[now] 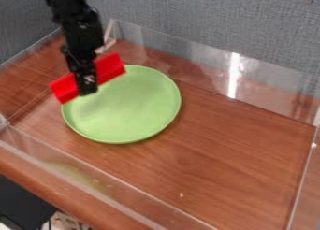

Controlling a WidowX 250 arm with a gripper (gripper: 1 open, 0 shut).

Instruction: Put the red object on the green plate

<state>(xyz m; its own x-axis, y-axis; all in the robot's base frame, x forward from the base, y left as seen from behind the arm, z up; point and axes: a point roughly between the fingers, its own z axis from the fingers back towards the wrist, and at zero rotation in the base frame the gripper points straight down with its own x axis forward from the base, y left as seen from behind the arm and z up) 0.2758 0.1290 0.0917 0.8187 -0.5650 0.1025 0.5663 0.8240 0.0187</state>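
Camera view shows my claw (85,84) pointing down and clamped across the middle of the red object (88,77), which hangs tilted in the air at the far left edge of the green plate (131,107). Its lower end seems clear of the rim, though I can't be sure. Plate sits on the wooden desk (225,159).

Above green plate (131,112): open to me | right tabletop (238,150): bare, passable | clear walls (212,65): block every side | my gripper (85,82), red object (85,77): over plate's left rim
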